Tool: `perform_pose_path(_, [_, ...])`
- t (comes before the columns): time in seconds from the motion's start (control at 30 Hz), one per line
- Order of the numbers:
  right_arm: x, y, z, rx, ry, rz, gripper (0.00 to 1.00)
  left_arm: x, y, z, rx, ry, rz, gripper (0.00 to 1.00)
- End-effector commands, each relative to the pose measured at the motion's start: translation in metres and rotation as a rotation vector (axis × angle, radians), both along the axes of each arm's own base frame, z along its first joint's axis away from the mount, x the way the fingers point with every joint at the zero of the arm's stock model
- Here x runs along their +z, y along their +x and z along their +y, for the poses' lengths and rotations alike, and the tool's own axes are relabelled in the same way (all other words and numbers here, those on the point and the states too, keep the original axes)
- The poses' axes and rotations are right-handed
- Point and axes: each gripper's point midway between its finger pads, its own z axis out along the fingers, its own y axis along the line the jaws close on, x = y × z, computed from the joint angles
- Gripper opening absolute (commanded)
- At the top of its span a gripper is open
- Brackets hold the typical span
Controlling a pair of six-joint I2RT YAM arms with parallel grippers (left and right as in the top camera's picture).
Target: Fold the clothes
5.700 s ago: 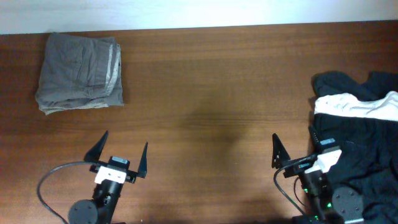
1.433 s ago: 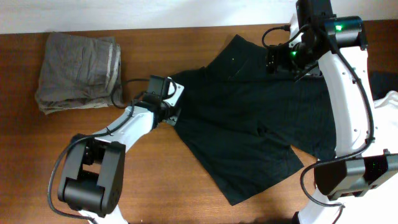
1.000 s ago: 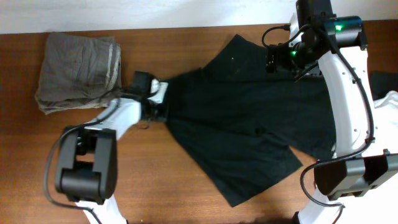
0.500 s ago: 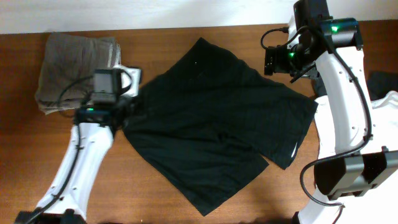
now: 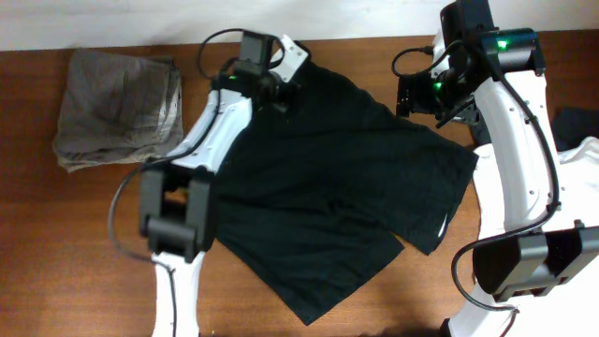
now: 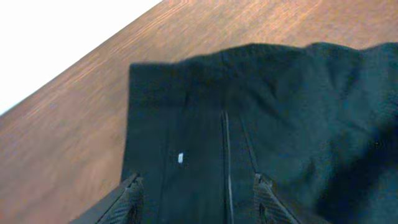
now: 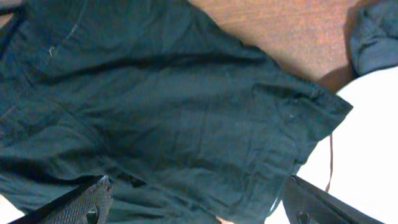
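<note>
The black shorts (image 5: pixel 328 178) lie spread out on the brown table (image 5: pixel 309 28), turned diagonally, one leg toward the right and one toward the front. My left gripper (image 5: pixel 281 91) is open over the shorts' far corner. In the left wrist view its fingertips (image 6: pixel 132 190) straddle a seam of the black fabric (image 6: pixel 249 112) and hold nothing. My right gripper (image 5: pixel 413 94) is wide open above the shorts' far right edge. The right wrist view shows the black cloth (image 7: pixel 161 106) below my open gripper (image 7: pixel 199 199).
A grey-olive folded garment (image 5: pixel 117 108) lies at the far left. A white garment (image 5: pixel 580 159) and a dark garment (image 5: pixel 576 120) lie at the right edge, and both show in the right wrist view: the white garment (image 7: pixel 373 143) and the dark one (image 7: pixel 376 31). A white wall runs behind the table's far edge.
My left arm has swung from the shorts' left side up to their far corner, and the shorts have been pulled left and spread out. The right arm has moved toward the far edge.
</note>
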Motion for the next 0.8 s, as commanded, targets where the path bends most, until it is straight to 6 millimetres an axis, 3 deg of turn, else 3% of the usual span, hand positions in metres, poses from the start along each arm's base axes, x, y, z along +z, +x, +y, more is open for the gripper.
perform_pose_path(0.0, [0.008,-0.008,-0.001,-0.012,0.009,-0.003,0.91,-0.039,0.009,-0.011,-0.039,0.009,0.010,0.53])
perform_pose_path(0.1, [0.008,-0.009,-0.001,-0.012,0.008,0.004,0.91,-0.074,0.008,-0.007,-0.032,0.027,0.056,0.38])
perform_pose_path(0.23, [0.007,-0.011,-0.001,-0.012,0.007,0.012,0.91,-0.096,0.013,0.015,0.025,0.076,0.078,0.11])
perform_pose_path(0.27, [0.007,-0.012,-0.002,-0.013,0.004,0.015,0.91,-0.101,0.017,0.028,0.063,0.111,0.080,0.02])
perform_pose_path(0.3, [0.007,-0.012,-0.002,-0.013,0.003,0.017,0.91,-0.105,0.020,0.041,0.101,0.147,0.080,0.00])
perform_pose_path(0.43, [0.006,-0.012,-0.004,-0.017,-0.009,0.017,0.92,-0.120,0.026,0.136,0.320,0.332,0.126,0.00])
perform_pose_path(0.5, [0.005,-0.011,-0.008,-0.023,-0.030,0.015,0.92,-0.121,0.026,0.171,0.383,0.352,0.158,0.00])
perform_pose_path(0.57, [0.002,-0.008,-0.011,-0.035,-0.048,0.017,0.92,-0.120,0.020,0.193,0.406,0.341,0.211,0.00])
perform_pose_path(0.67, [-0.009,-0.001,-0.028,-0.144,-0.119,0.032,0.96,-0.099,0.017,0.205,0.430,0.341,0.227,0.00])
perform_pose_path(0.77, [-0.031,0.013,-0.031,-0.157,-0.124,0.055,0.96,-0.047,0.022,0.211,0.495,0.285,0.170,0.05])
